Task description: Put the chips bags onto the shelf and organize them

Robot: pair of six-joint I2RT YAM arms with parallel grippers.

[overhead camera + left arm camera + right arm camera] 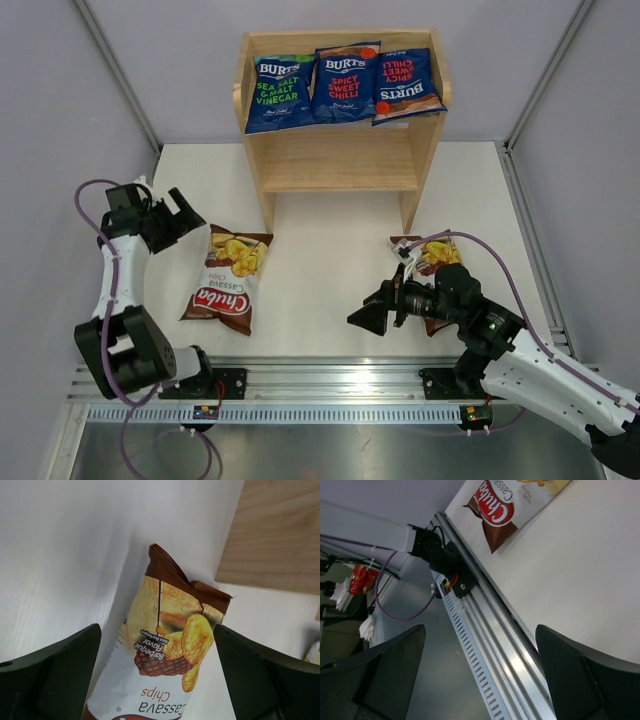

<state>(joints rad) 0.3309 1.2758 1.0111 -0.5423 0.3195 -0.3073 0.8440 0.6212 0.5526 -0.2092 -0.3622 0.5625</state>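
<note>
The task is standing about halfway, in my judgement; the light natural-wood two-tier shelf [340, 165], with raised side panels, is already carrying three dark blue glossy Burts bags flat on its top tier: the green-cornered sea salt bag [279, 93] at the shelf's left end, a red-labelled chilli bag [345, 84] in the middle, and a second red-labelled bag [407, 87] at the right end, lying the other way up and jutting slightly past the front edge; the lower tier is showing bare wood.

Two brown-and-white Chuba cassava bags are lying on the white table [320, 330] in front of the shelf; the left Chuba bag [228, 280] is resting near the shelf's left front leg; the right Chuba bag [432, 252] is sitting by its right front leg, partly hidden under the right arm.

The left gripper [190, 212] is hovering just left of the left Chuba bag, jaws spread wide and holding nothing; its wrist view is framing the bag's crimped brown top seal between the dark fingers. The right gripper [368, 312] is pointing across the table in front of the shelf, likewise wide apart and empty.

The step in hand is looking like the pickup of the left Chuba bag; the next move is calling for a descent onto a puffy, slippery foil pillow, pinching the flat crimped edge rather than the air-filled belly, which would probably be sliding away.
</note>
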